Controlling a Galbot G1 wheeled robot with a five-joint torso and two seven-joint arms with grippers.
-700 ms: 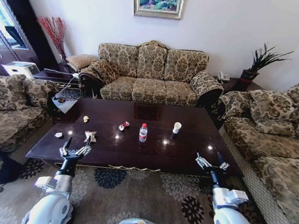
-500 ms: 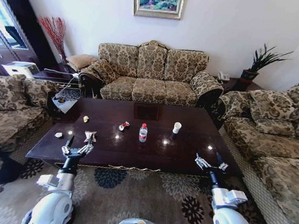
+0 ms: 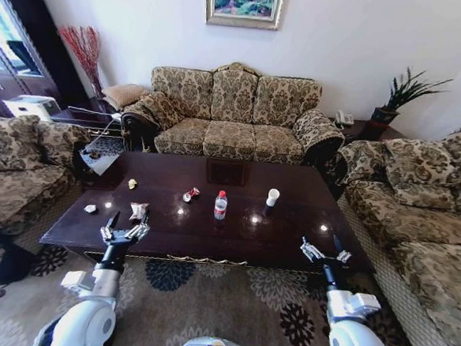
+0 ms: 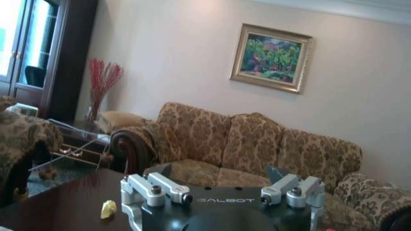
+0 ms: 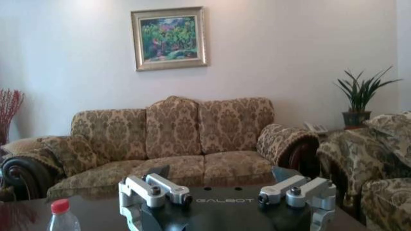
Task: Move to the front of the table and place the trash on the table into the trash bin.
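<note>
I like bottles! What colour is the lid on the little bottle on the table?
Red. The bottle has a red cap, clearest in the right wrist view.

The left gripper (image 3: 123,230) now sits farther right in the lower left of the head view than 0.7 s ago, its open fingers just below the crumpled wrapper (image 3: 138,210) on the table (image 3: 234,229); the left arm leans further right.
</note>
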